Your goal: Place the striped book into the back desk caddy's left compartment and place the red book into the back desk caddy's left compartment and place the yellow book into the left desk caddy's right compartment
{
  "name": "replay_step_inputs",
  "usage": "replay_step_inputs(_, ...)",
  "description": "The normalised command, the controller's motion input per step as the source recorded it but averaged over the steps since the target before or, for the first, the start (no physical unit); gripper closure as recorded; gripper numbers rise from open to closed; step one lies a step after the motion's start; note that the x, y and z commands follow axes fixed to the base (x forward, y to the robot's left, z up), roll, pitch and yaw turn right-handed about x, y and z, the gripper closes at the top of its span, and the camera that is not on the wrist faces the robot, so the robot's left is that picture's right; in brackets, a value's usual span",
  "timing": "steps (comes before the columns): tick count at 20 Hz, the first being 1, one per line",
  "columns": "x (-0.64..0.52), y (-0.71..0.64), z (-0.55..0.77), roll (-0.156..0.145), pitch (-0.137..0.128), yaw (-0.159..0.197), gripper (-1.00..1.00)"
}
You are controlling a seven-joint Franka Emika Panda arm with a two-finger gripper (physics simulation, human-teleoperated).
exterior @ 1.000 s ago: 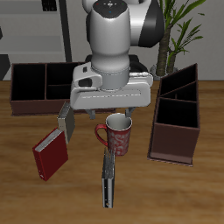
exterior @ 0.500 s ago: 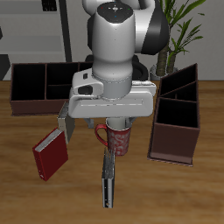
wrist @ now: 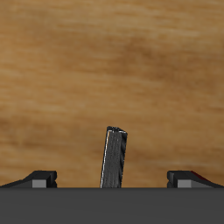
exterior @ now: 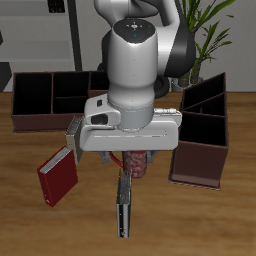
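Observation:
The striped book (exterior: 123,205) stands upright near the table's front edge, and its dark striped spine (wrist: 115,157) shows in the wrist view. My gripper (exterior: 125,160) hangs above the book's far end, open, with its fingertips (wrist: 39,178) spread wide and nothing between them. Off to one side lies the red book (exterior: 57,178). The yellow book (exterior: 72,135) is partly hidden behind my hand. The back desk caddy (exterior: 50,118) is long and low, with its large left compartment (exterior: 32,95) dark inside. The left desk caddy (exterior: 200,150) stands on the opposite side.
A red-patterned mug (exterior: 141,164) stands right behind my gripper, mostly hidden by the hand. A potted plant (exterior: 205,30) rises behind the taller caddy. Bare wood lies around the striped book.
My arm has come forward and lower, toward the striped book, and now covers most of the mug. The books and caddies have not moved.

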Motion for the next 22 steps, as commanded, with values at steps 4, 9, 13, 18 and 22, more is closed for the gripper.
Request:
replay_step_inputs(4,0.0,0.03,-0.1,-0.003,-0.026,-0.075,-1.0)
replay_step_inputs(9,-0.05,-0.03,-0.13,0.003,-0.018,-0.03,-1.0)
replay_step_inputs(13,-0.04,-0.01,-0.24,0.0,-0.044,0.025,-1.0)
replay_step_inputs(18,-0.05,-0.02,-0.37,0.006,-0.04,-0.033,-1.0)
replay_step_inputs(22,0.0,-0.06,-0.28,-0.037,0.004,0.004,-1.0)
